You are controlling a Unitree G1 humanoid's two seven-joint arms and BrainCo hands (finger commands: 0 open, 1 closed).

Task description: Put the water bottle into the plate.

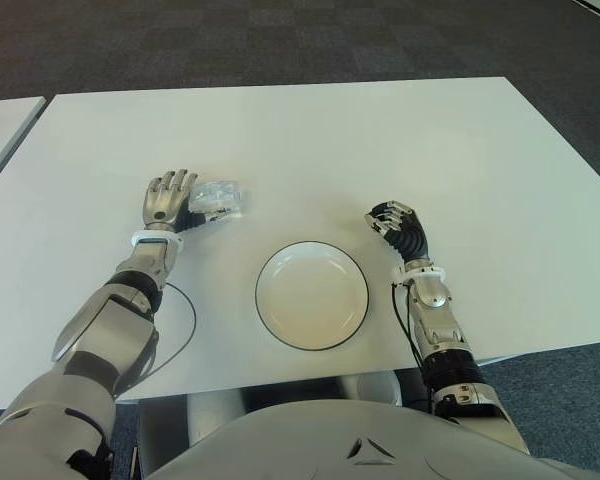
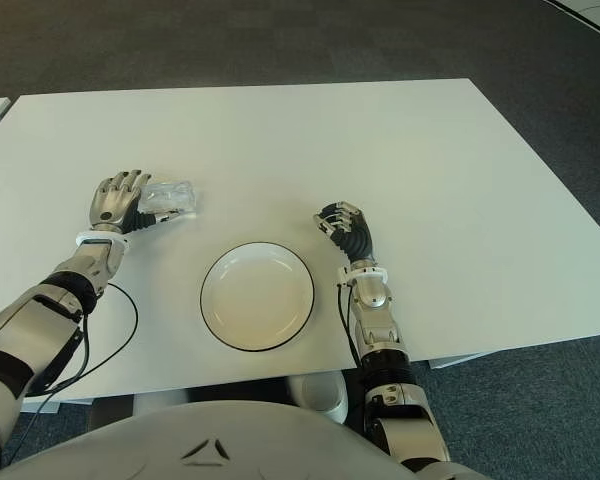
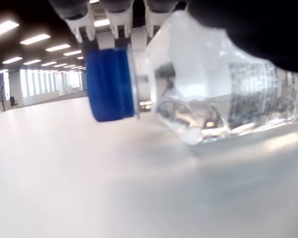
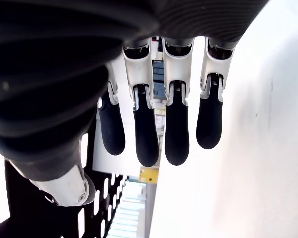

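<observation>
From the head cameras, the water bottle [image 1: 218,198] lay on its side on the white surface [image 1: 380,150], just beside the left hand [image 1: 167,201], up and to the left of the empty black-rimmed plate [image 1: 312,295]. The right hand [image 1: 398,227] showed to the right of the plate.

In the left wrist view, the fingers [image 3: 114,17] were spread open by the bottle with its blue cap [image 3: 111,84]; they had not yet closed on it.

In the right wrist view, the fingers [image 4: 177,136] hung loosely extended, holding nothing.

Your white worktop [image 1: 380,150] carries a white plate [image 1: 312,295] with a dark rim near its front edge, and a clear water bottle [image 1: 218,197] lying toward its left side.
</observation>
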